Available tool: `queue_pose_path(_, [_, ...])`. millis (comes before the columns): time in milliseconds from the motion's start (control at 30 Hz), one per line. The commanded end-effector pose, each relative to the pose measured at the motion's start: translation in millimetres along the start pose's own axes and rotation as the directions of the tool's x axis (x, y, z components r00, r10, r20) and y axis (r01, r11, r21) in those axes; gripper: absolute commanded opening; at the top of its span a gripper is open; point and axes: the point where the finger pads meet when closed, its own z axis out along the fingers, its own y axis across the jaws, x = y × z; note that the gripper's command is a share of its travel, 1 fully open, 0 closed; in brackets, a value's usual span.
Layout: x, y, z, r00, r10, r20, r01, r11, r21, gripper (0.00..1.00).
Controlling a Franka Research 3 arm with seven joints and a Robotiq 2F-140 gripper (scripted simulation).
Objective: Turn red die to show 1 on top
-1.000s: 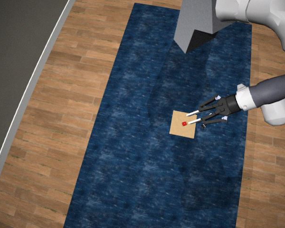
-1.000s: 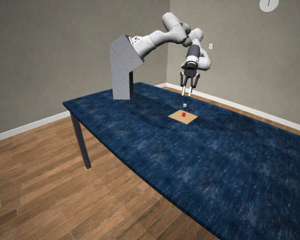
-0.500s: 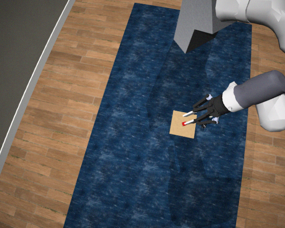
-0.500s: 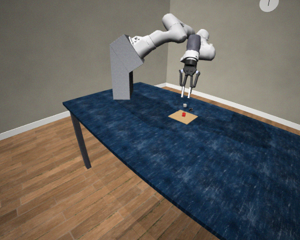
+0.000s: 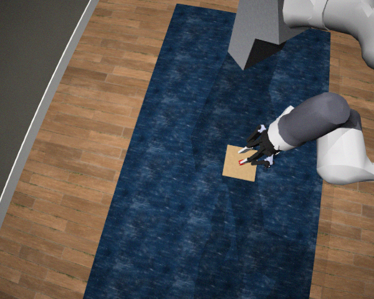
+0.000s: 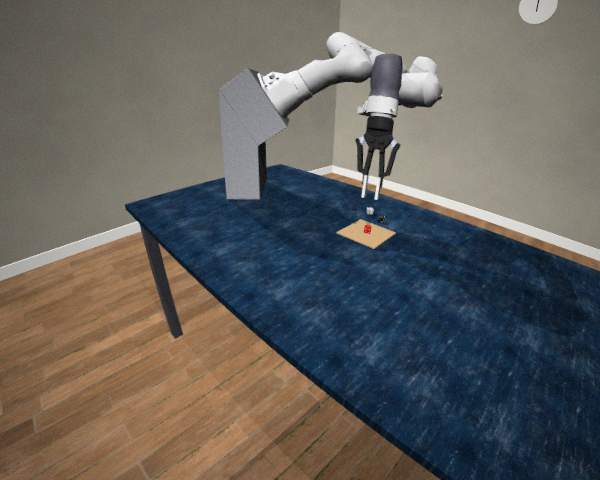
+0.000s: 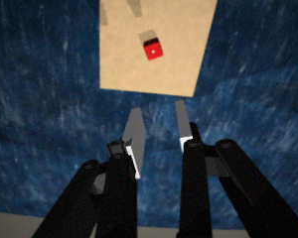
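The red die (image 6: pixel 367 228) (image 7: pixel 153 51) lies on the tan mat (image 5: pixel 232 174) (image 6: pixel 375 242) (image 7: pixel 119 74). In the wrist view its lit top face shows a single white pip, and a side face is dark in shade. In the top view a fingertip covers most of it. My gripper (image 5: pixel 239 157) (image 6: pixel 369 198) (image 7: pixel 160 117) hangs above the table, pointing down, its fingers parted with nothing between them. The white die (image 6: pixel 369 210) and the black die (image 6: pixel 381 219) stand apart on the table beyond the mat; their pips are too small to read. The mat looks flat.
The blue table (image 5: pixel 167 193) (image 6: pixel 316 289) carries the mat and dice. The grey arm pedestal (image 5: pixel 255 25) (image 6: pixel 243 149) stands at one end of the table. Finger shadows fall on the mat near the red die in the wrist view.
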Motion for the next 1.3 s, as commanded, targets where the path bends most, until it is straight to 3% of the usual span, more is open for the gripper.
queue_pose_path(0, [12.6,-0.4,1.2,0.987,-0.085,-0.133,0.086,0.996,-0.003,0.21])
queue_pose_path(167, [7.4,1.1,-1.7,0.974,-0.085,-0.212,0.086,0.996,-0.007,0.21])
queue_pose_path(333, [6.4,2.0,-3.0,0.970,-0.086,-0.226,0.087,0.996,-0.009,0.21])
queue_pose_path(367, [6.4,2.0,-3.0,0.970,-0.086,-0.226,0.087,0.996,-0.009,1.00])
queue_pose_path(1000, [5.7,2.0,-6.0,0.970,-0.086,-0.226,0.087,0.996,-0.009,1.00])
queue_pose_path(1267, [2.2,2.2,-20.9,0.970,-0.086,-0.226,0.087,0.996,-0.008,1.00])
